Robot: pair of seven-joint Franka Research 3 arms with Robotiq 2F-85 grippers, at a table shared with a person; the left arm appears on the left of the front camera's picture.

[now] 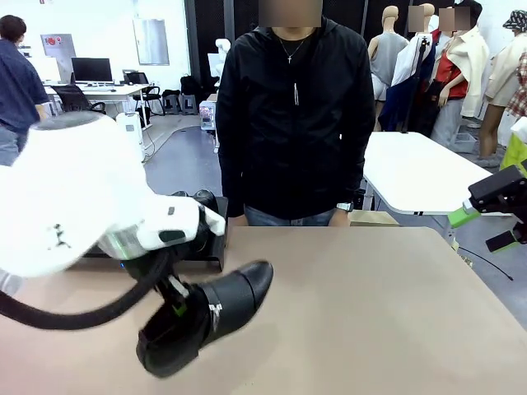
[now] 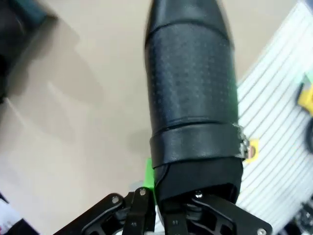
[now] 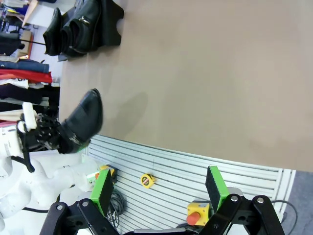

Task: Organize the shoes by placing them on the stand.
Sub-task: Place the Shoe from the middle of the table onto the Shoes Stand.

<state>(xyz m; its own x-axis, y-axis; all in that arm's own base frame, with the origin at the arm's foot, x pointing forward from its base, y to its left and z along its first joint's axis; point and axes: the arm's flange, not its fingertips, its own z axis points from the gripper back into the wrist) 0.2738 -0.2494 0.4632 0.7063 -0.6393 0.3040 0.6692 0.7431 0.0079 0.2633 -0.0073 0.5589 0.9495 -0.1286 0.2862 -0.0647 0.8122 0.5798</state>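
Note:
A black glossy shoe hangs tilted above the tan table, toe pointing up and to the right. My left gripper is shut on its heel end. In the left wrist view the shoe runs away from my left gripper, with a green pad against its side. The black stand sits at the far left, partly hidden by my left arm. In the right wrist view the stand carries three shoes. My right gripper is open and holds nothing, off the table's right edge.
A person in a black jacket stands at the far edge, hands at the table rim. A white table stands behind on the right. Below the table's near edge, a slatted surface holds a yellow tape measure and a red-button box.

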